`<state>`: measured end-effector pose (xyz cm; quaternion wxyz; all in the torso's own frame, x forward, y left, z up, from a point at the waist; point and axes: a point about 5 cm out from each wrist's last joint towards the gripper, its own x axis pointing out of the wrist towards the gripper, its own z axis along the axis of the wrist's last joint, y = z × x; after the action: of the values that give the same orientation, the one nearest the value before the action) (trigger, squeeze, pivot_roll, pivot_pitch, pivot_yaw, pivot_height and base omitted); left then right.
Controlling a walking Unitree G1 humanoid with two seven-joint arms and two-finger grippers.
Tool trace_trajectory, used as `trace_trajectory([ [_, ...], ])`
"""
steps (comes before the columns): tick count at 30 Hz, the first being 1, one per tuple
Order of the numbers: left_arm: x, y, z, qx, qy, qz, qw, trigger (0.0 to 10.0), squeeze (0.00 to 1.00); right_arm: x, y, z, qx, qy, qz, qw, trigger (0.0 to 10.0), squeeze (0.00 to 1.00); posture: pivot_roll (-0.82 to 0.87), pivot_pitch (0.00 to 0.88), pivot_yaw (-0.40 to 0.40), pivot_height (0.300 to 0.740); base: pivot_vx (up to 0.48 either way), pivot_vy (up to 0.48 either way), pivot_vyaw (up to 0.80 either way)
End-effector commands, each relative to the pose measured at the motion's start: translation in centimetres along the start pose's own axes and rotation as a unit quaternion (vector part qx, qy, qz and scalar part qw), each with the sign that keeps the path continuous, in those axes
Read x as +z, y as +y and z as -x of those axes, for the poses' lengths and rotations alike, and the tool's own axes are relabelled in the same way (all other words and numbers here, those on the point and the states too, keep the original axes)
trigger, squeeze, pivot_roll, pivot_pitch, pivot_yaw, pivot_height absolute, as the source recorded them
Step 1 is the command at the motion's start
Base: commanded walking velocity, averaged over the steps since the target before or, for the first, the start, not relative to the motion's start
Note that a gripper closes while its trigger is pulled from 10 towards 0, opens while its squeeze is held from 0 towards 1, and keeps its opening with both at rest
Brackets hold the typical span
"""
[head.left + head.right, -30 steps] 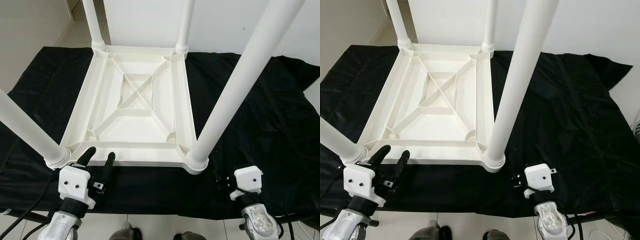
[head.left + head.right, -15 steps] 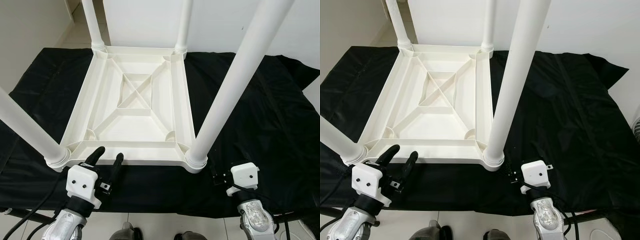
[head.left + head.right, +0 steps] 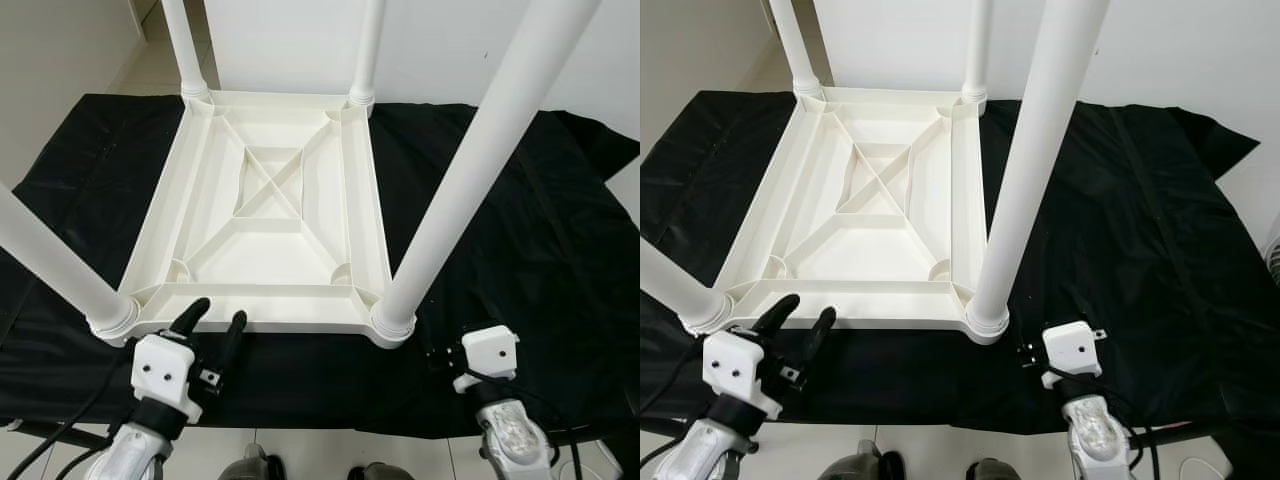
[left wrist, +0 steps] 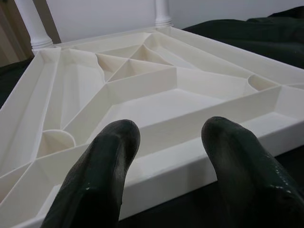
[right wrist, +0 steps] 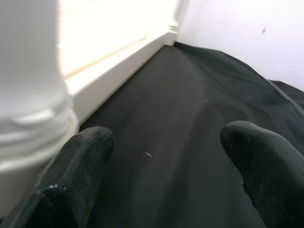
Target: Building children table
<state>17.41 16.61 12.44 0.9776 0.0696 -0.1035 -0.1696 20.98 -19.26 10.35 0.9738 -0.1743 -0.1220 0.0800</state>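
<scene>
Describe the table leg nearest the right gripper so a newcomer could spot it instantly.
An upside-down white table lies on a black cloth, four legs pointing up. The leg stands in the near corner on the robot's right, beside the right gripper. It rises closest to the camera, so it looks the thickest.

A plain indoor room, seemingly a home or bare test space, serves as a makeshift assembly spot. White painted walls (image 3: 450, 50) close off the back, and pale glossy floor tiles (image 3: 150, 70) run past them at the far left and show again below the near edge. A black cloth (image 3: 530, 230), creased and loosely spread, covers a low surface as a work mat. On it lies a white plastic child's table (image 3: 270, 210), upside down with its legs (image 3: 470, 180) pointing up. Nothing visible settles which kind of room it is.
</scene>
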Motion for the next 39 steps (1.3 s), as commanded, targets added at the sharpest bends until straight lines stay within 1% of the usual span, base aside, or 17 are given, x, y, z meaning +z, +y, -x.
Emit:
trace_trajectory([
  [1, 0.2, 0.1, 0.1, 0.001, -0.004, 0.001, 1.000, 10.0, 0.00, -0.1, -0.1, 0.3, 0.001, 0.003, -0.002, 1.000, 10.0, 0.00, -0.03, 0.113, 0.034, 0.740, 0.000, 0.000, 0.00],
  [5, 0.2, 0.1, 0.0, 0.006, -0.005, 0.003, 1.000, 10.0, 0.00, 0.1, 0.3, 0.4, 0.005, 0.000, -0.005, 1.000, 10.0, 0.00, -0.03, 0.113, 0.034, 0.740, 0.000, 0.000, 0.00],
  [6, 0.2, 0.0, 0.0, 0.005, -0.005, 0.002, 1.000, 10.0, 0.00, 0.1, 0.7, 0.5, 0.014, -0.002, -0.004, 1.000, 10.0, 0.00, -0.03, 0.113, 0.034, 0.740, 0.000, 0.000, 0.00],
  [8, 0.1, -0.1, 0.1, 0.001, -0.004, 0.000, 1.000, 10.0, 0.00, 0.1, 0.9, 0.7, 0.020, 0.000, -0.004, 1.000, 10.0, 0.00, -0.03, 0.113, 0.034, 0.740, 0.000, 0.000, 0.00],
  [12, 0.1, -0.3, 0.1, -0.004, -0.003, -0.001, 1.000, 10.0, 0.00, 0.1, 0.9, 0.8, 0.023, 0.001, -0.004, 1.000, 10.0, 0.00, -0.04, 0.114, 0.039, 0.740, 0.000, 0.000, 0.00],
  [14, -0.2, 0.2, -0.3, 0.018, 0.007, 0.011, 1.000, 10.0, 0.00, -0.1, 0.3, 0.0, -0.017, 0.008, -0.027, 0.999, 10.0, 0.00, -0.04, 0.114, 0.039, 0.740, 0.000, 0.000, 0.00],
  [15, -0.3, 0.6, -0.7, 0.040, 0.008, 0.028, 0.999, 10.0, 0.00, -0.1, 0.1, -0.6, -0.033, 0.008, -0.033, 0.999, 10.0, 0.00, -0.04, 0.114, 0.039, 0.740, 0.000, 0.000, 0.00],
  [16, -0.4, 0.8, -1.0, 0.054, 0.008, 0.040, 0.998, 10.0, 0.00, 0.0, 0.0, -0.9, -0.042, 0.007, -0.036, 0.998, 10.0, 0.00, -0.04, 0.114, 0.039, 0.740, 0.000, 0.000, 0.00],
  [17, -0.4, 0.8, -1.0, 0.054, 0.008, 0.040, 0.998, 10.0, 0.00, 0.0, 0.0, -0.9, -0.042, 0.007, -0.036, 0.998, 10.0, 0.00, -0.04, 0.114, 0.039, 0.740, 0.000, 0.000, 0.00],
  [18, -0.3, 1.1, -1.4, 0.076, 0.004, 0.065, 0.995, 10.0, 0.00, 0.1, 0.0, -1.4, -0.060, 0.005, -0.052, 0.997, 10.0, 0.00, -0.04, 0.114, 0.039, 0.740, 0.000, 0.000, 0.00],
  [19, -0.3, 1.4, -1.7, 0.092, -0.001, 0.080, 0.992, 10.0, 0.00, 0.3, 0.2, -1.9, -0.067, 0.002, -0.058, 0.996, 10.0, 0.00, -0.04, 0.114, 0.039, 0.740, 0.000, 0.000, 0.00],
  [20, -0.3, 1.4, -1.7, 0.092, -0.001, 0.080, 0.992, 10.0, 0.00, 0.3, 0.2, -1.9, -0.067, 0.002, -0.058, 0.996, 10.0, 0.00, -0.04, 0.114, 0.039, 0.740, 0.000, 0.000, 0.00],
  [22, -0.5, 1.8, -2.0, 0.113, -0.002, 0.096, 0.989, 10.0, 0.00, 0.4, 0.6, -2.3, -0.076, 0.001, -0.069, 0.995, 10.0, 0.00, -0.03, 0.117, 0.029, 0.740, 0.000, 0.000, 0.00],
  [24, -0.9, 2.0, -1.9, 0.121, 0.009, 0.092, 0.988, 10.0, 0.00, 0.3, 0.8, -2.3, -0.081, 0.005, -0.072, 0.994, 10.0, 0.00, -0.03, 0.117, 0.029, 0.740, 0.000, 0.000, 0.00],
  [29, -1.2, 2.0, -1.9, 0.124, 0.017, 0.093, 0.988, 10.0, 0.00, 0.2, 0.9, -2.3, -0.086, 0.008, -0.073, 0.994, 10.0, 0.00, -0.03, 0.122, 0.028, 0.740, 0.000, 0.000, 0.00],
  [32, -1.4, 1.9, -2.0, 0.121, 0.028, 0.104, 0.987, 10.0, 0.00, 0.3, 1.0, -2.5, -0.088, 0.007, -0.074, 0.993, 10.0, 0.00, -0.03, 0.121, 0.030, 0.740, 0.000, 0.000, 0.00],
  [39, -1.6, 2.0, -2.1, 0.118, 0.037, 0.113, 0.986, 10.0, 0.00, 0.3, 0.9, -2.5, -0.090, 0.009, -0.072, 0.993, 10.0, 0.00, -0.04, 0.123, 0.030, 0.740, 0.000, 0.000, 0.00],
])
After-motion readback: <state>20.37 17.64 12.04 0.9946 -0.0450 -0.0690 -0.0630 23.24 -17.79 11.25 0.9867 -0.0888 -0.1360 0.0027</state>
